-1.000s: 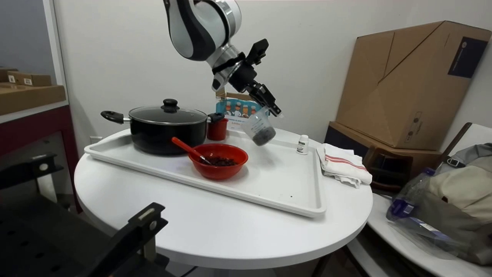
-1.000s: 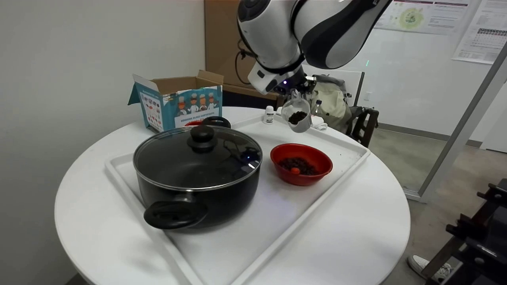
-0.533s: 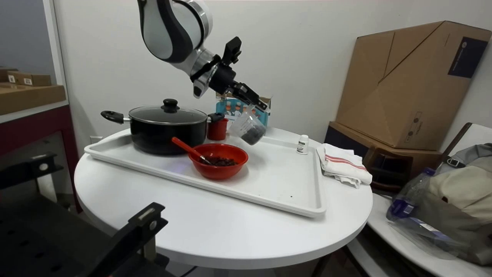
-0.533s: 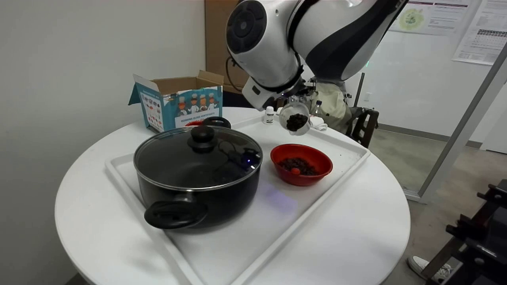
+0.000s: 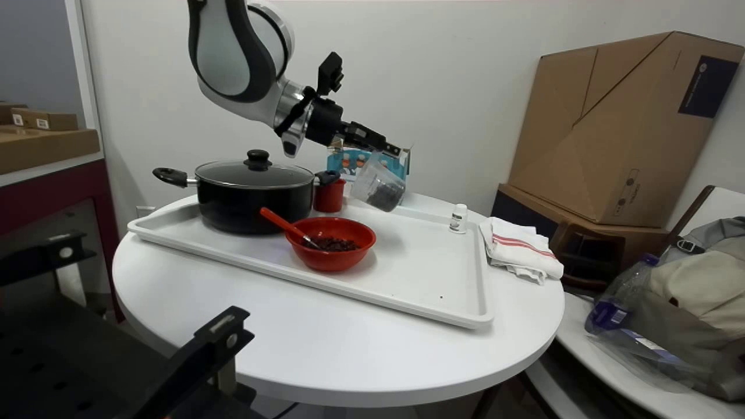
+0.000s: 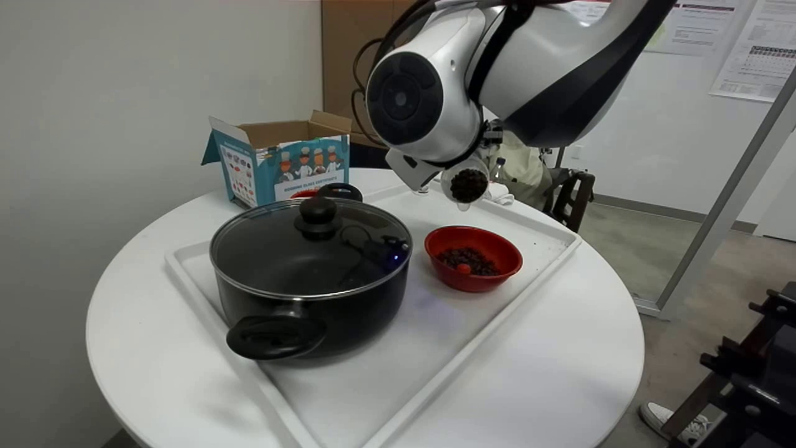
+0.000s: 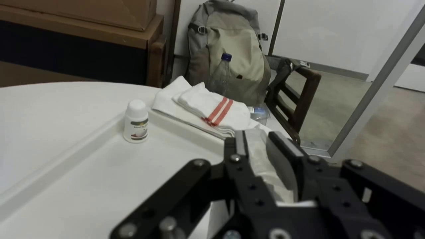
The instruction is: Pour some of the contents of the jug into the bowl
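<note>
The clear jug (image 5: 372, 180) hangs in the air, tilted, with dark bean-like contents in its lower end. In an exterior view its mouth (image 6: 466, 182) faces the camera and the dark contents show inside. My gripper (image 5: 393, 151) is shut on the jug's handle, which shows as a pale see-through strip between the fingers (image 7: 259, 136) in the wrist view. The jug's body is hidden there. The red bowl (image 5: 330, 260) stands on the tray with dark pieces and a red-handled spoon (image 5: 282, 222) in it. The jug is above the bowl's level, behind it, apart from it.
A white tray (image 5: 430, 285) lies on the round table (image 5: 326, 343). A black lidded pot (image 5: 256, 203) stands beside the bowl. A red cup (image 5: 329, 196), a blue box (image 6: 298, 168), a small white bottle (image 7: 136, 122) and a folded towel (image 7: 212, 109) are around.
My gripper and the jug have moved left in an exterior view, toward the bowl's side. The arm has tipped flatter and the jug is tilted more, with its contents shifted. The bowl has not moved.
</note>
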`<state>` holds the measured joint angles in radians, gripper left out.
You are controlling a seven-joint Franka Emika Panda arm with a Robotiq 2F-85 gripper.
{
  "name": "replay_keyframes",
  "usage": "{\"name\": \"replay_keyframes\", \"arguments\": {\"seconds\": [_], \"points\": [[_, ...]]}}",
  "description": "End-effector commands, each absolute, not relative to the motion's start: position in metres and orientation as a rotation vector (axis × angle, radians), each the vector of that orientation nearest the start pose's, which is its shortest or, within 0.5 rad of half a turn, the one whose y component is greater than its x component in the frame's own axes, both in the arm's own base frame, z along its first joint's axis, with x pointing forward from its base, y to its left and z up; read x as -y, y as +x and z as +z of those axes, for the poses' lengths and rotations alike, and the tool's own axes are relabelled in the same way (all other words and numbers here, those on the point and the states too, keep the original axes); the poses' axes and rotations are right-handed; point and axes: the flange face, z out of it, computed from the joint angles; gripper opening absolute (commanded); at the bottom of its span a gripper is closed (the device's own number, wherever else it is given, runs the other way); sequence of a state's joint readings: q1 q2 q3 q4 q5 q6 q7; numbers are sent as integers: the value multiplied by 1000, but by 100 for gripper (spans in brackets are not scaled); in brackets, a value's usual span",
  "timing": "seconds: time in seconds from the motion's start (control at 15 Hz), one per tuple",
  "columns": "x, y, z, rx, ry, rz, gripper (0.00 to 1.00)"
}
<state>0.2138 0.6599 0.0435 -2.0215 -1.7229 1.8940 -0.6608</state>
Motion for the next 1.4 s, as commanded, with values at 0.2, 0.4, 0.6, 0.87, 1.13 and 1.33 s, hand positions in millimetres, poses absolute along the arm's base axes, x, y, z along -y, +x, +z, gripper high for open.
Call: {"name": "replay_keyframes", "arguments": {"seconds": [0.2,0.4,0.6,0.87,1.13,1.33], "points": [[-75,534,123,-1619,697,-841,6],[-77,523,125,-1568,649,-821,6],[-78,515,126,-1514,603,-801,6],[-78,502,125,-1446,527,-781,6],[-76,492,123,-1398,483,-780,6],[-74,487,122,-1371,459,-787,6]]}}
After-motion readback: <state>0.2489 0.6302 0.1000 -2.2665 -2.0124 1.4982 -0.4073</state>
